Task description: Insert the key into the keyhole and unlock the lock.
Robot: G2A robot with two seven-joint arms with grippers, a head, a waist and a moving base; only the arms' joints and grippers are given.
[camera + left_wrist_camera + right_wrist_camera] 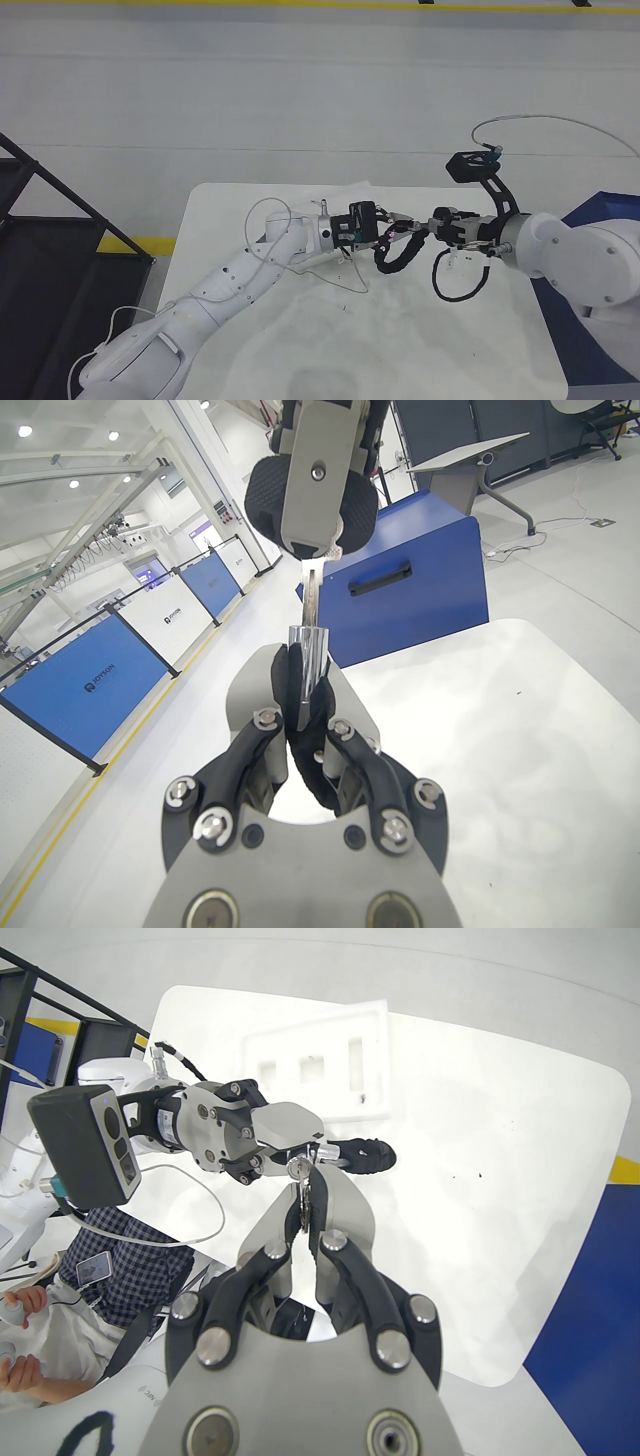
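My left gripper (306, 672) is shut on the chrome cylinder of the lock (309, 650) and holds it above the white table (500, 725). The silver key (311, 592) has its blade in the keyhole, and its head is pinched in my right gripper (314, 550). In the right wrist view my right gripper (307, 1190) is shut on the key (303, 1208) just below the round keyhole face (298, 1170). The lock's black cable (396, 257) hangs in a loop under both grippers (375, 226) (420, 228), which meet tip to tip over the table's middle.
A white foam tray (372, 1078) with recesses lies on the table (440, 340) beyond the left gripper. A blue cabinet (420, 580) stands beside the table's right edge. A black rack (40, 250) stands off the left side.
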